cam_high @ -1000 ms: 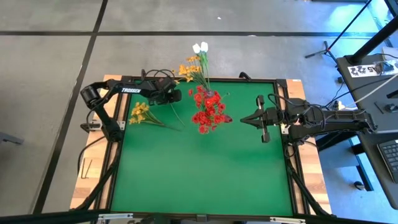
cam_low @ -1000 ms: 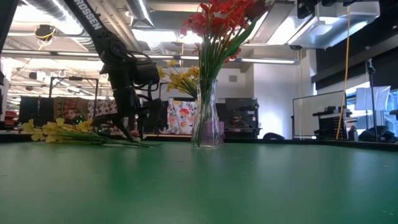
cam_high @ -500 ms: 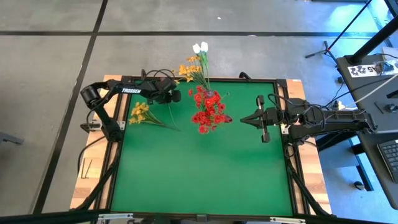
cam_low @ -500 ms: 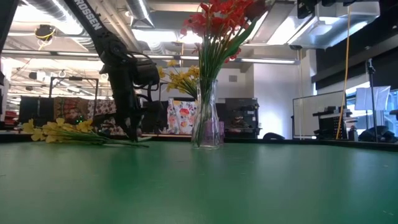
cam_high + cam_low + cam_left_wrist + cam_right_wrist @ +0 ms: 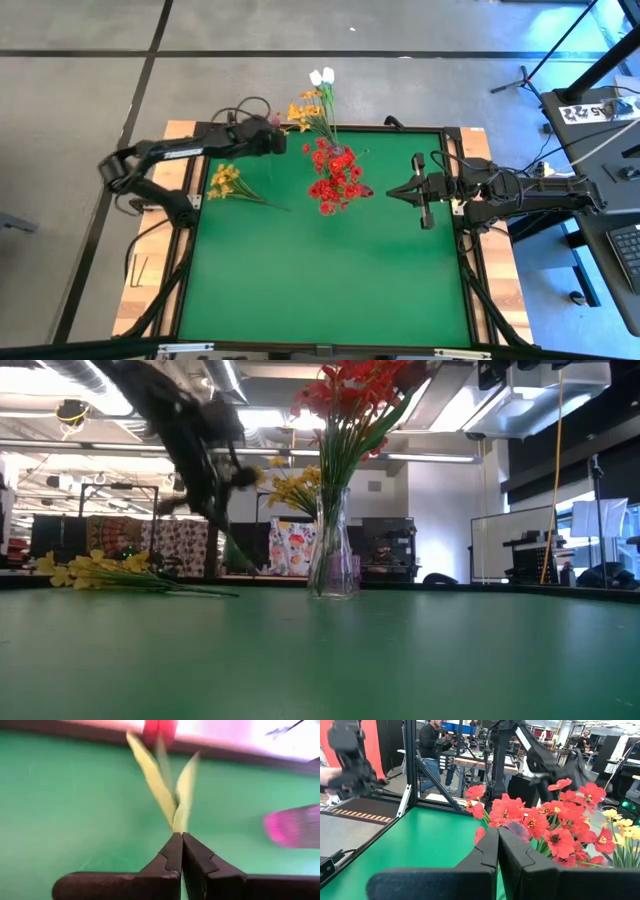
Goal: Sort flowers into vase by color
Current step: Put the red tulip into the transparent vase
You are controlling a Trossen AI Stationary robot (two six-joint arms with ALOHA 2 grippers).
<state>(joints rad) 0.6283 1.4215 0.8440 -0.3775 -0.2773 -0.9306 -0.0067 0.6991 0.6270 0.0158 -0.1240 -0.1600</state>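
Note:
My left gripper is near the table's far edge, up off the table, shut on a flower with green leaves and a dark pink bud. A glass vase with red flowers stands at the table's far middle. A yellow bunch lies flat on the green mat at the far left. Yellow-orange flowers and white tulips stand at the far edge; what holds them is hidden. My right gripper waits right of the vase, shut and empty. My left gripper pinches the flower's stem between its two fingertips, just below where the leaves spring. The leaves and bud stick out ahead of the fingers. In the low view the flower is lifted clear of the table, with a green part hanging below the gripper.
The table's black frame runs along the far edge close to my left gripper. A blurred pink shape shows in the left wrist view. The near half of the green mat is bare. People stand in the room behind.
My left gripper has shut on the stem lying on the mat, then risen and gone a little toward the far edge, its arm swinging toward the left. The flower has been lifted clear of the table. My right arm has kept still.

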